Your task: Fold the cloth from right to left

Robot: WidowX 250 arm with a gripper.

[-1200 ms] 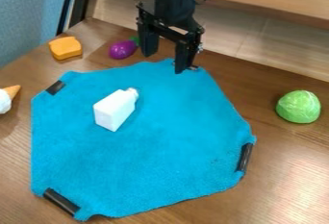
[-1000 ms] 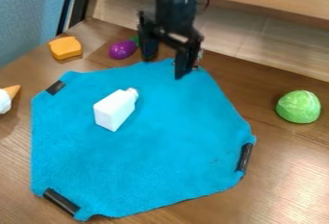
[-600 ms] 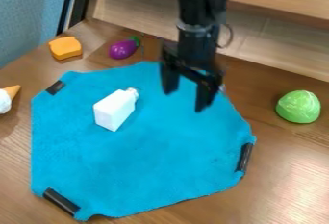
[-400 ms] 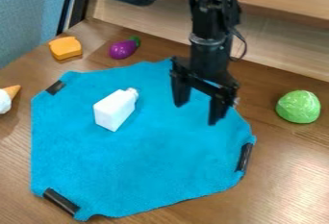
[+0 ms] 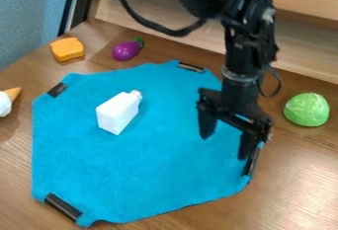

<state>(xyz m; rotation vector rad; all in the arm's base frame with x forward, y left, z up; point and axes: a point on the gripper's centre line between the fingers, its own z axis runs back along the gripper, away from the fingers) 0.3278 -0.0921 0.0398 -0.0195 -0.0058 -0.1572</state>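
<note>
My gripper stands wide open, nothing between its fingers, over the cloth's right edge; contact I can't tell. Cloth lies spread mid-table (white bottle on it), cabbage off right.

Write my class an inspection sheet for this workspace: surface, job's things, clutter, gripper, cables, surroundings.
Surface: brown wood-grain table.
Job's things: blue cloth spread out, unfolded, black strips at four corners.
Clutter: white bottle lying on the cloth; orange block, toy eggplant, green ball, toy cone around it.
Gripper: open, over the cloth's right side.
Cables: black cable looping beside the arm.
Surroundings: blue panel, wooden board behind.
</note>
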